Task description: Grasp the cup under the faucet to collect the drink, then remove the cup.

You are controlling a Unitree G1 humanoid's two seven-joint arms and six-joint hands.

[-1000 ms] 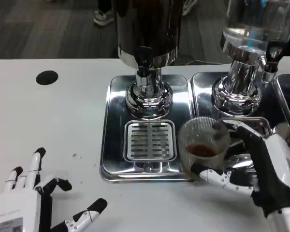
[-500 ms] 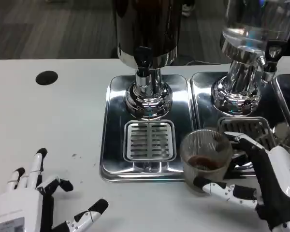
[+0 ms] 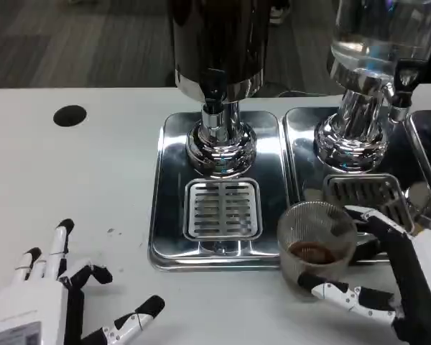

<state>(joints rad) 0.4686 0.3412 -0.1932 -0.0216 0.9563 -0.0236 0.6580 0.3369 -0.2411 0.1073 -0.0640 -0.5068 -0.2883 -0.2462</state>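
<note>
A clear ribbed cup (image 3: 316, 244) with a little brown drink in its bottom stands at the front edge of the steel trays, right of the drip grate (image 3: 223, 208). My right hand (image 3: 395, 277) grips it from the right, thumb in front and fingers behind. The dark dispenser's faucet (image 3: 214, 90) hangs over the left tray (image 3: 169, 194), well left of the cup. My left hand (image 3: 54, 302) lies low at the front left on the table, fingers spread, holding nothing.
A second dispenser with a clear tank (image 3: 373, 43) stands on the right tray (image 3: 302, 136), with its own grate (image 3: 363, 190) just behind the cup. A black round hole (image 3: 70, 115) marks the table at far left.
My right hand has drawn the cup toward me and slightly right, from over the tray's front to its edge. The left hand has barely shifted.
</note>
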